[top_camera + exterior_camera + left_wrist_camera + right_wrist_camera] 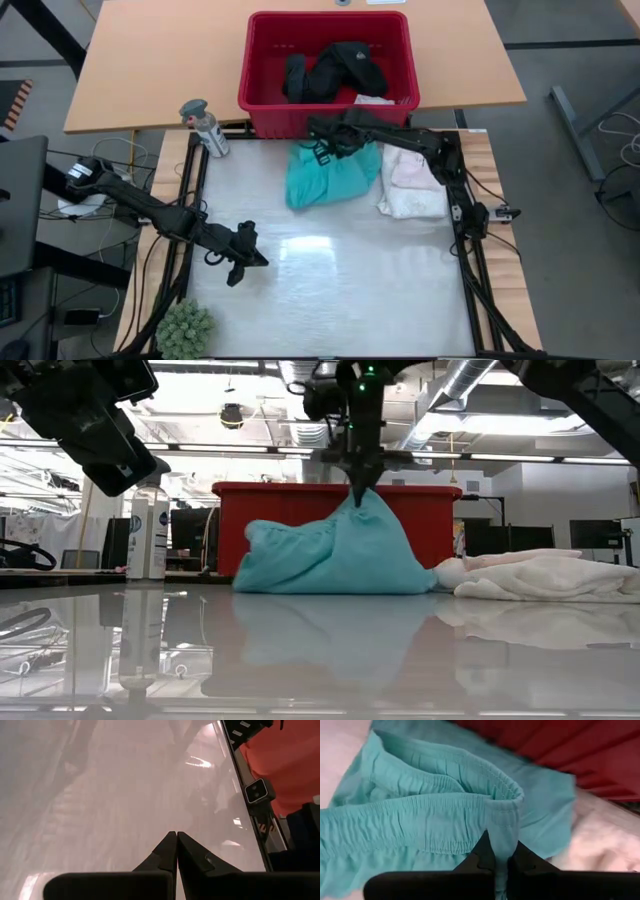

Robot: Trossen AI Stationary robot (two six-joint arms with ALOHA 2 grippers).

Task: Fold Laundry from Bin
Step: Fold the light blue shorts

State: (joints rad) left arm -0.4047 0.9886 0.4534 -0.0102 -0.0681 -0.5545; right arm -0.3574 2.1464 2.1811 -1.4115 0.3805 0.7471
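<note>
right pincer (501, 862) pinches the turquoise garment's (445, 815) elastic hem, lifting it; red bin (262, 60) just behind. left pincer (176, 851) pressed together, empty, above counter (340, 280).

Lab: exposed ceiling ducts (470, 380), monitors (590, 535)

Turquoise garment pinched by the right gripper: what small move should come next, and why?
Probably open the gripper and let it drop where it is. The right gripper is shut on the turquoise garment's gathered hem, peaking it up, yet most still lies bunched beside the red bin and white clothes.
</note>
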